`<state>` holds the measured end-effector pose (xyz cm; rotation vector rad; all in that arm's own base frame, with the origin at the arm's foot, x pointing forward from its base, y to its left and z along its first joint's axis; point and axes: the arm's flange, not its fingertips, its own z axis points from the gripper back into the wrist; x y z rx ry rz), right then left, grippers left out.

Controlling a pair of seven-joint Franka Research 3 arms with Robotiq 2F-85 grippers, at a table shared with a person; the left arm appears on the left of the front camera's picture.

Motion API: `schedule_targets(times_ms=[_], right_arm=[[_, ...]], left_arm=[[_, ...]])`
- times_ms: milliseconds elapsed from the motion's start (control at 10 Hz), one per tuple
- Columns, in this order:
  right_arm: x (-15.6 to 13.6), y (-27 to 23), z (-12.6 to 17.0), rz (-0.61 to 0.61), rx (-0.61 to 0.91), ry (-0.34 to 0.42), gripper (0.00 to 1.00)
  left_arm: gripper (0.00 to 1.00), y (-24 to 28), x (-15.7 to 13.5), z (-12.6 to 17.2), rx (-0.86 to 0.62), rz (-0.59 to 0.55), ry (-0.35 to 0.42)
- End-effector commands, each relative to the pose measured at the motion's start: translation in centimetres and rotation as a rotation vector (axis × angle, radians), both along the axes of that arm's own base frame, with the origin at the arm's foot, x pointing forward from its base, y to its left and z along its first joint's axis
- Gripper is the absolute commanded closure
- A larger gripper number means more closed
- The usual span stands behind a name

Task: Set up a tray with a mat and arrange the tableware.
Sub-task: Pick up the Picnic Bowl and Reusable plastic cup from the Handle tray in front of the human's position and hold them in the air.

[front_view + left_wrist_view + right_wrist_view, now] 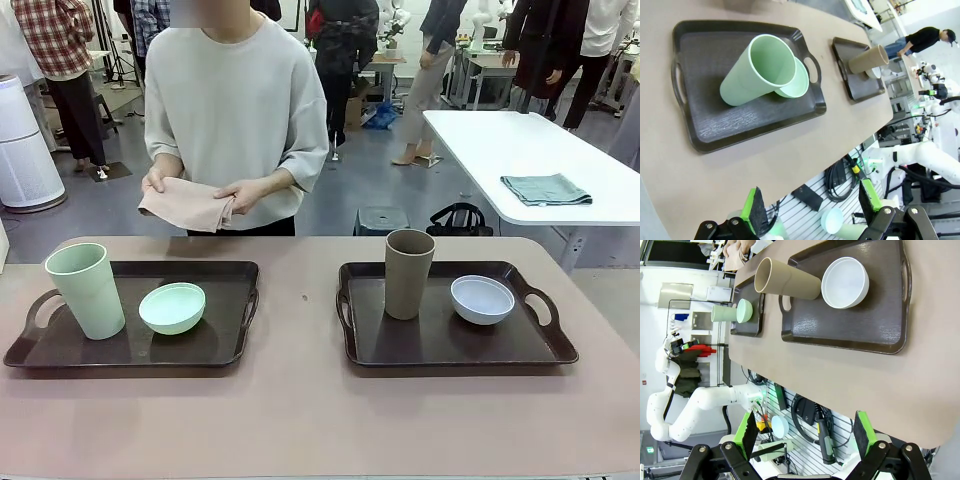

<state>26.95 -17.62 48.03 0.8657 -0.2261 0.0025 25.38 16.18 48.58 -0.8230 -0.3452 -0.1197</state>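
Observation:
Two dark brown trays sit on the table. The left tray [60,350] carries a mint green tumbler [86,290] and a mint green bowl [172,307]. On the right tray [420,345] stand a tan-brown tumbler [408,273] and a white bowl [482,299]. The person at the far side holds a folded pinkish-beige mat [186,204] in both hands. My left gripper [812,207] hangs open off the table's near edge, looking at the green tumbler [757,70] and the left tray [715,125]. My right gripper [805,436] is open too, off the near edge below the right tray [850,320].
A white table [500,140] at the back right holds a folded grey-green cloth [545,188]. Bare tabletop [300,400] lies between and in front of the trays. Cables and a rack with cups [832,220] hang under the table's near edge. The other white arm [700,400] shows in the right wrist view.

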Motion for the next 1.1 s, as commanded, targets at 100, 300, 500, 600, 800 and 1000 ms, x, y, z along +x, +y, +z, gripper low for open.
schedule_targets(times_ms=[100,300,500,600,800,1000], right_arm=[[0.00,-0.11,0.00,0.008,0.011,-0.008,0.00],[0.00,-0.11,0.00,0.008,0.011,-0.008,0.00],[0.00,-0.11,0.00,0.008,0.011,-0.008,0.00],[0.00,-0.11,0.00,0.008,0.011,-0.008,0.00],[0.00,-0.11,0.00,0.008,0.011,-0.008,0.00],[0.00,-0.11,0.00,0.008,0.011,-0.008,0.00]], left_arm=[[0.00,0.21,0.01,0.10,-0.014,-0.011,-0.020],[0.00,0.21,0.01,0.10,-0.014,-0.011,-0.020],[0.00,0.21,0.01,0.10,-0.014,-0.011,-0.020],[0.00,0.21,0.01,0.10,-0.014,-0.011,-0.020],[0.00,0.21,0.01,0.10,-0.014,-0.011,-0.020],[0.00,0.21,0.01,0.10,-0.014,-0.011,-0.020]])
